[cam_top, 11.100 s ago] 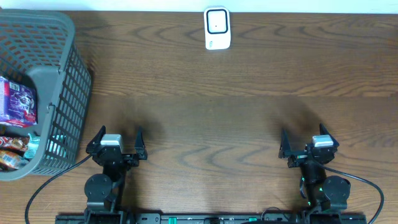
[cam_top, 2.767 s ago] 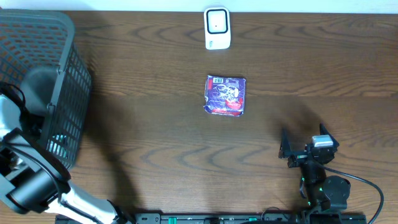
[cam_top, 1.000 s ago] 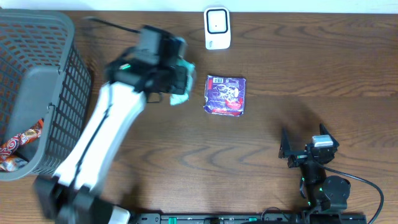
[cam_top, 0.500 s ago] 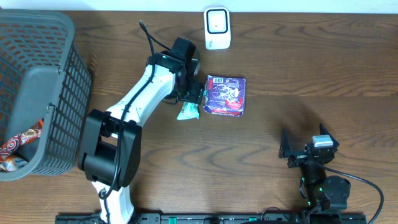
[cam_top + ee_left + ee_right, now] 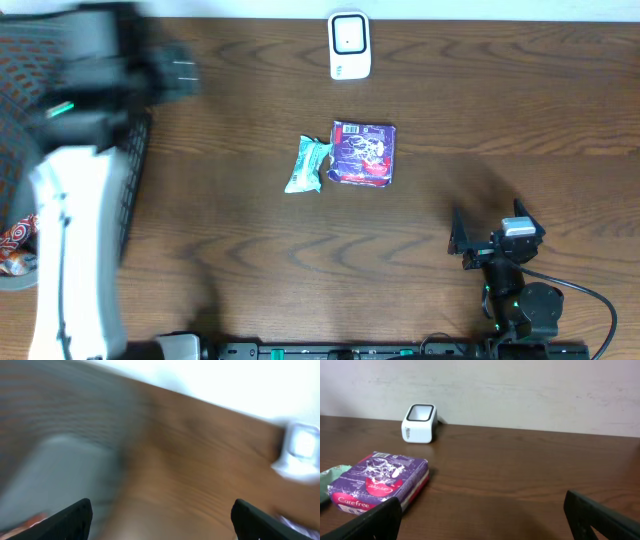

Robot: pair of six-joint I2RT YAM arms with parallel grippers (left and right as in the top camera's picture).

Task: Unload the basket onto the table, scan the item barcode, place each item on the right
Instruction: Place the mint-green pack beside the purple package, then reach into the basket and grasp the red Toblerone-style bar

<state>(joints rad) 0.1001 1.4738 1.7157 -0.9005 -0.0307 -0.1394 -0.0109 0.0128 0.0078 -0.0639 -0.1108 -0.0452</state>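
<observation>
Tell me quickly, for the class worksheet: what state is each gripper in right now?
Left gripper: open, holding nothing.
Right gripper: open, holding nothing.

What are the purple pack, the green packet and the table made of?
Purple pack: probably soft plastic film, slightly glossy, with printed lettering. Green packet: likely crinkly plastic wrap, creased and crimped at its ends. Table: dark wood or a wood-look top; wavy grain shows, but which one is unclear.
</observation>
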